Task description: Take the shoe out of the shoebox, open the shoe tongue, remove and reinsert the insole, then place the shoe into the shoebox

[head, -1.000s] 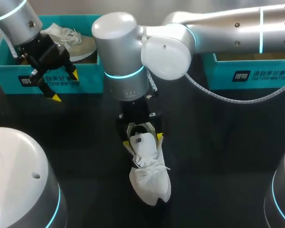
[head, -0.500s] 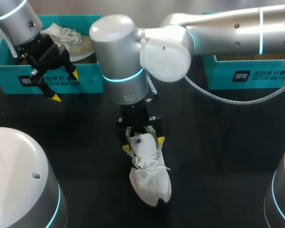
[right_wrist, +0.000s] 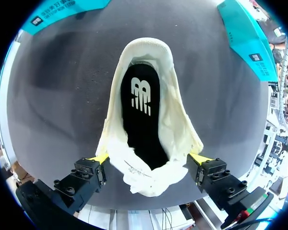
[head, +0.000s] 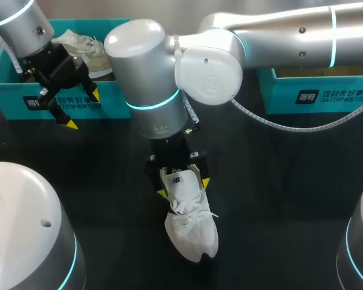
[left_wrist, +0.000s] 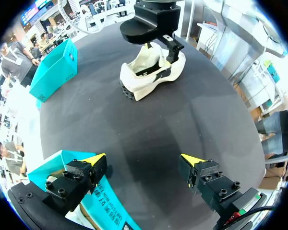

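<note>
On table [head: 290, 199], R jaws open astride shoe [head: 192, 232], L jaws open by shoebox [head: 6, 90].

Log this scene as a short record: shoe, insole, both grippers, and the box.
shoe: white, on the table, out of the box
insole: black, lying inside the shoe
right gripper: low over the shoe's opening
left gripper: open, empty, beside the shoebox
shoebox: teal, holds a second shoe
</note>
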`<state>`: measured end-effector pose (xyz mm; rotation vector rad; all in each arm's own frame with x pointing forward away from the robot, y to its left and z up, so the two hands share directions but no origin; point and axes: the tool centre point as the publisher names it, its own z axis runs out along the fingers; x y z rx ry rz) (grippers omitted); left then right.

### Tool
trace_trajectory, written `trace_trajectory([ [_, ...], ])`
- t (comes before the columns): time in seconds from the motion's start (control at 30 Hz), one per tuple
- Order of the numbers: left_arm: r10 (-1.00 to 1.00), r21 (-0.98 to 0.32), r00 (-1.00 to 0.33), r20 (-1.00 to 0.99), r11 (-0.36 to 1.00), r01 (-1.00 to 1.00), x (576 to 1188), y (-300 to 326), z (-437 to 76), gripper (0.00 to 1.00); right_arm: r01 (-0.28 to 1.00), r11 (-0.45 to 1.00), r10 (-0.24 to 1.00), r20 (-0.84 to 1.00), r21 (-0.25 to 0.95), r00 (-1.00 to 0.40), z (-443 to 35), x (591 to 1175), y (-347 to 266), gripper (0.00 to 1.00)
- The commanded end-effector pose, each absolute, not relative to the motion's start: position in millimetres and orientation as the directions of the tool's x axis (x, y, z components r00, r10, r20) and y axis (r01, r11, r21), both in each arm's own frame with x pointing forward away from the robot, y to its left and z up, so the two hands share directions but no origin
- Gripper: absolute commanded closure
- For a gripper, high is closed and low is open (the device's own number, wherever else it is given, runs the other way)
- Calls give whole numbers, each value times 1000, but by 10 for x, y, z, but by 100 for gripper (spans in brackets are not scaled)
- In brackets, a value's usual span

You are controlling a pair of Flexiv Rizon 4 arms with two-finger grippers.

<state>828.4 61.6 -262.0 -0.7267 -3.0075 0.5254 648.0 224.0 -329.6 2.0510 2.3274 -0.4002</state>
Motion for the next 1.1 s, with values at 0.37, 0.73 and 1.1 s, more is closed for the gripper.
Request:
trace_trajectory([
  [0.37,445,-320,-893,-73,837,444,8287,620,-2619,0,982,130,975,-163,-135,-151,-2977,5935,2229,0],
  [0.73,445,-320,-893,-73,837,444,8287,620,-2619,0,975,187,968,-144,-123,-204,-2766,5547,2207,0],
  [1.1,445,-320,-893,-73,837,444,8287,620,-2619,0,970,220,964,-129,-101,-232,-2757,5470,2131,62],
])
